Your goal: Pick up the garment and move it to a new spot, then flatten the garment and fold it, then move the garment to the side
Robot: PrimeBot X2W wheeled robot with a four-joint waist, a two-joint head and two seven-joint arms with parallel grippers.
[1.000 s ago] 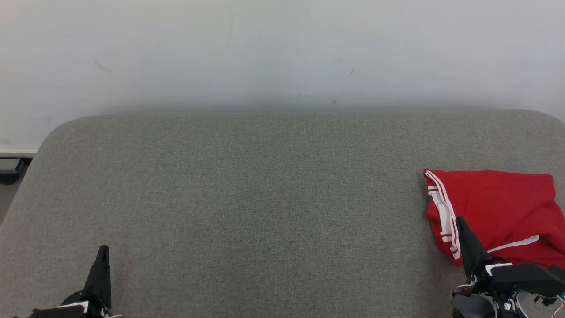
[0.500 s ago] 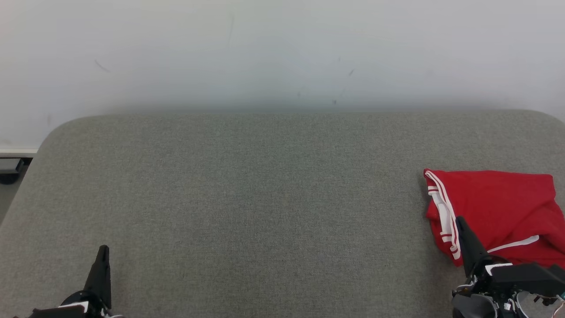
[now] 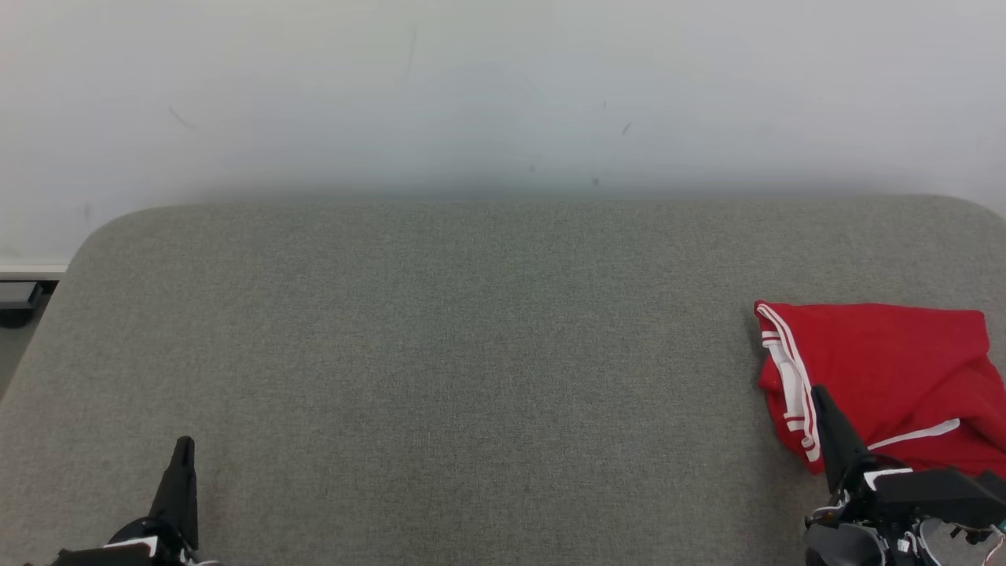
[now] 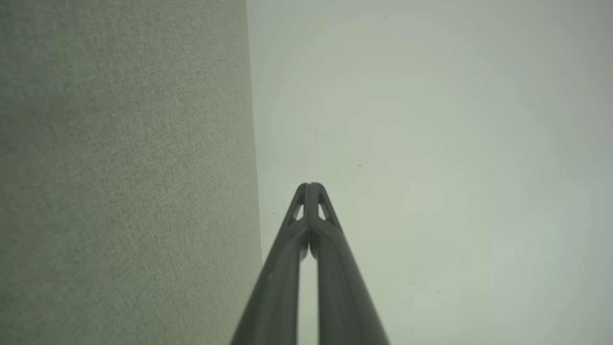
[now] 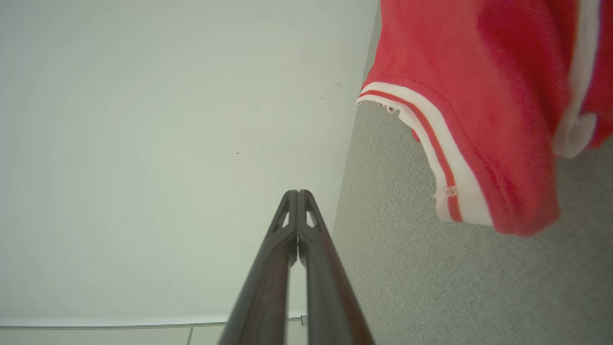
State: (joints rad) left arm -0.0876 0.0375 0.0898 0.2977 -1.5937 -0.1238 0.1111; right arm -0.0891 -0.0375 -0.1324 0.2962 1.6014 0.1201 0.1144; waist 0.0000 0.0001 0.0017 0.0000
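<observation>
The garment (image 3: 888,377) is red with white stripes and lies bunched at the right side of the grey padded table (image 3: 471,354). Its striped hem (image 5: 445,158) fills the upper right of the right wrist view. My right gripper (image 3: 817,393) is shut and empty, its tip over the garment's near left edge; whether it touches the cloth I cannot tell. In the right wrist view the right gripper (image 5: 298,192) points past the table edge toward the wall. My left gripper (image 3: 185,442) is shut and empty near the table's front left, and the left gripper (image 4: 310,184) holds nothing.
A white wall (image 3: 503,94) stands right behind the table. A dark object (image 3: 17,303) sits on the floor past the table's left edge. Bare grey table surface stretches from the left gripper across to the garment.
</observation>
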